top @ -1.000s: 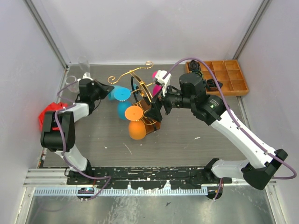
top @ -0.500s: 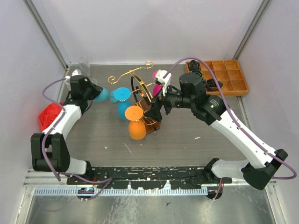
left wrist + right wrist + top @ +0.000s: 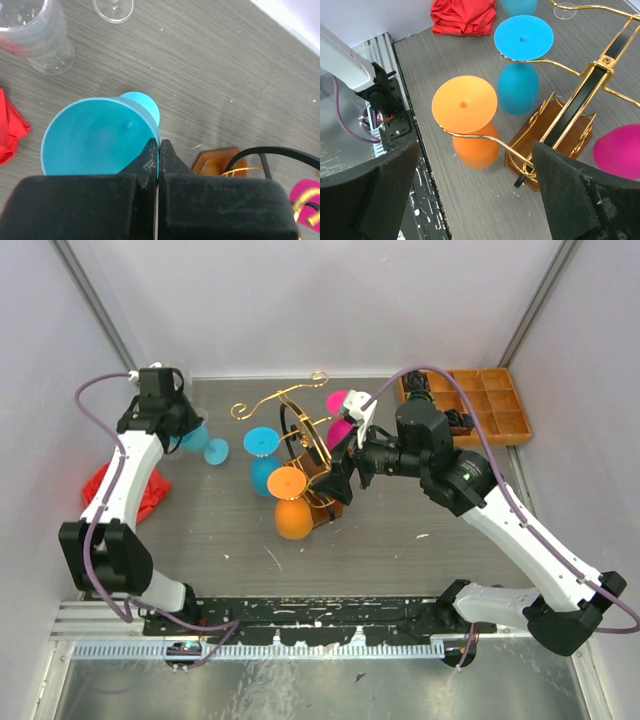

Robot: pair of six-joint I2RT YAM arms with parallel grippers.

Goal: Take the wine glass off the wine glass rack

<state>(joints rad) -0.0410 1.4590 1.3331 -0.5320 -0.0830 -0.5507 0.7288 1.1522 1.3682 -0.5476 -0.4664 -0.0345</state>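
Observation:
The gold wire wine glass rack (image 3: 300, 435) stands mid-table on its brown base (image 3: 547, 132). A blue glass (image 3: 264, 455), an orange glass (image 3: 291, 505) and a pink glass (image 3: 340, 425) hang from its arms. A teal wine glass (image 3: 200, 443) is off the rack, to its left. My left gripper (image 3: 180, 426) is shut on its rim (image 3: 159, 150), with one finger inside the bowl (image 3: 95, 137). I cannot tell whether its foot (image 3: 145, 104) touches the table. My right gripper (image 3: 480, 200) hovers open beside the rack, above the orange glass (image 3: 467, 125), holding nothing.
Two clear glasses (image 3: 35, 30) (image 3: 113, 7) stand at the back left. A red cloth (image 3: 125, 490) lies by the left wall. A compartmented wooden tray (image 3: 470, 405) sits at the back right. The arm bases and rail run along the near edge.
My left gripper has carried the teal glass left and up, away from the rack. The right arm has shifted slightly to the right.

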